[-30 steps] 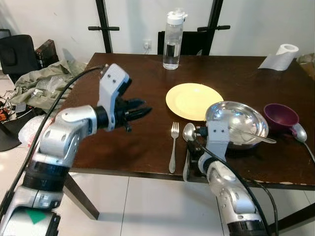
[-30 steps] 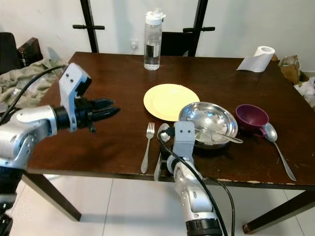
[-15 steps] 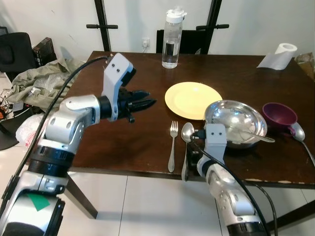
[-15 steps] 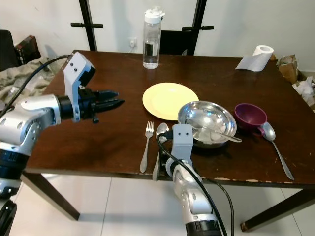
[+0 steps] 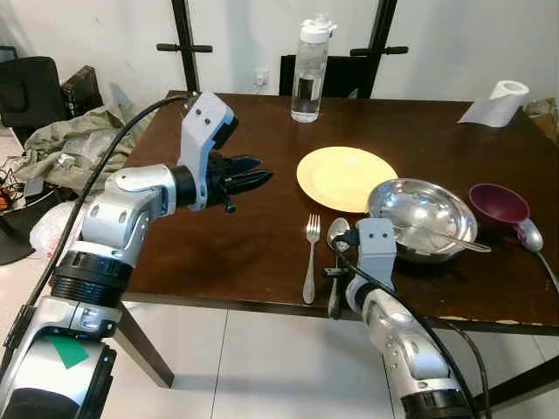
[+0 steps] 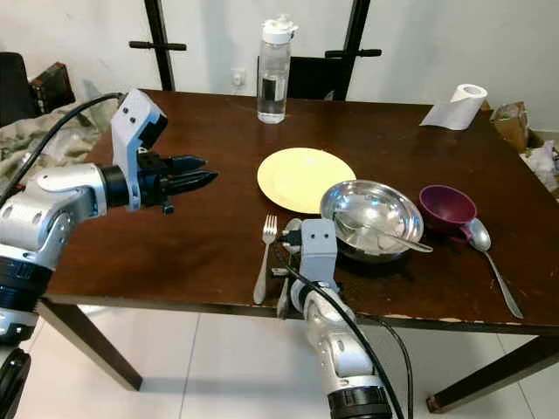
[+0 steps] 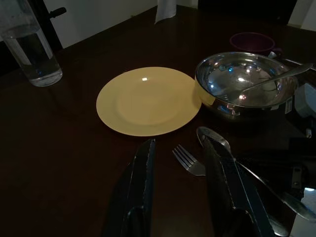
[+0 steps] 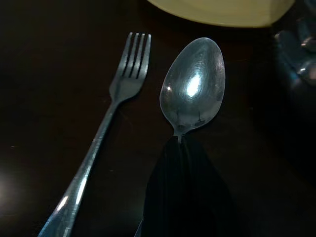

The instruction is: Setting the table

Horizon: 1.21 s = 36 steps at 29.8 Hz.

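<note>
A silver spoon (image 8: 192,84) lies on the dark wooden table (image 5: 227,253), just right of a fork (image 5: 311,253), near the front edge. My right gripper (image 8: 180,148) is shut on the spoon's handle, right behind its bowl. The spoon's bowl (image 5: 337,234) points toward a yellow plate (image 5: 346,177). My left gripper (image 5: 253,179) hovers open over the table left of the plate and holds nothing. In the left wrist view its fingers (image 7: 143,168) frame the fork's tines (image 7: 186,159), with the plate (image 7: 148,101) beyond.
A steel bowl (image 5: 422,218) with a utensil in it stands right of the plate. Further right are a purple cup (image 5: 498,205) and another spoon (image 5: 531,236). A water bottle (image 5: 307,70) and a paper roll (image 5: 502,96) stand at the back. Clothes (image 5: 70,148) lie left of the table.
My left gripper has moved a little farther over the table toward the plate. My right gripper has stayed at the spoon's handle. The camera has moved slightly.
</note>
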Motion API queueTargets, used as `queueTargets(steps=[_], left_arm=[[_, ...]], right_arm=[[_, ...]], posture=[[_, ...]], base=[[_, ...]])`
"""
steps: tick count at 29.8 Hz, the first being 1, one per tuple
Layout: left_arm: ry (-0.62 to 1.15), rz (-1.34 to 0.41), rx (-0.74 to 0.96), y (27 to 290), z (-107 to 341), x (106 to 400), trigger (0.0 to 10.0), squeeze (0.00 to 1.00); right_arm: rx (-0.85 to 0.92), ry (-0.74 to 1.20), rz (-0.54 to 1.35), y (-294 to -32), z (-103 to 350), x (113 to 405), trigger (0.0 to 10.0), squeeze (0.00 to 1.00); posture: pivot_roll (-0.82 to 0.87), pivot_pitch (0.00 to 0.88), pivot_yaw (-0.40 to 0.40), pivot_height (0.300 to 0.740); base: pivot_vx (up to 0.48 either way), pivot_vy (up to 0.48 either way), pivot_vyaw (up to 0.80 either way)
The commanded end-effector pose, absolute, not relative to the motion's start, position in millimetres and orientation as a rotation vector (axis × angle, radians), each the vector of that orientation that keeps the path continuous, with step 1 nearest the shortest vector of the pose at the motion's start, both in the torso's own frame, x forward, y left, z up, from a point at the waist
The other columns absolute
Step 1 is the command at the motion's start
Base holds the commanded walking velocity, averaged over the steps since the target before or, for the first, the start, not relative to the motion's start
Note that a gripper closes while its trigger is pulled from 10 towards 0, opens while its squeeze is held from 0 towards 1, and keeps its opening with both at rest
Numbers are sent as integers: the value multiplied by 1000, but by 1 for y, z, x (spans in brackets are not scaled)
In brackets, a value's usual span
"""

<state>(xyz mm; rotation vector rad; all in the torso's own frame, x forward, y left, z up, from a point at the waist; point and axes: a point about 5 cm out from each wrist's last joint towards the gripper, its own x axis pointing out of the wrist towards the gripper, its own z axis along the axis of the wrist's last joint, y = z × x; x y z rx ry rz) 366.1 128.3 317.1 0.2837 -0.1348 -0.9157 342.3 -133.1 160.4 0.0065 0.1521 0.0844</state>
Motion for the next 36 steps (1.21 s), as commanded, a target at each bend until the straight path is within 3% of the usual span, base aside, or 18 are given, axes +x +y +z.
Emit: queueTargets(steps=[1,3,4,12,13,20,32,33,35,36], left_arm=[[-135,-908,289,131,316,367,10000,0],[-135,-906,289,131,315,367,10000,0],[-134,-904,285,131,314,367,10000,0],[-127,-900,274,130,310,366,10000,0],[-107,-929,271,129,305,364,10000,0],[1,-1078,246,125,277,349,10000,0],[138,-1189,240,123,234,330,10000,0],[143,-1191,238,124,233,329,10000,0],[148,-1193,238,124,231,328,10000,0],[150,-1193,239,124,231,327,10000,0]], right_arm=[[14,166,63,-138,154,338,10000,0],[23,132,59,-139,161,338,10000,0],[32,107,63,-139,166,338,10000,1000],[54,136,107,-134,166,335,10000,1000],[61,165,145,-129,163,332,10000,0],[39,219,215,-121,155,322,10000,0],[-35,280,84,-139,140,325,10000,0],[-32,288,82,-139,138,325,9294,0],[-19,297,81,-140,136,324,667,0],[-11,300,87,-139,135,323,0,0]], posture=[[108,186,111,740],[108,186,111,740],[108,186,111,740],[105,179,111,740],[107,176,112,740],[104,174,113,740],[104,174,111,740],[104,174,111,740],[105,175,109,740],[105,175,109,740]], base=[[0,0,0],[0,0,0],[0,0,0],[0,0,0],[0,0,0],[0,0,0],[0,0,0],[0,0,0],[0,0,0],[0,0,0]])
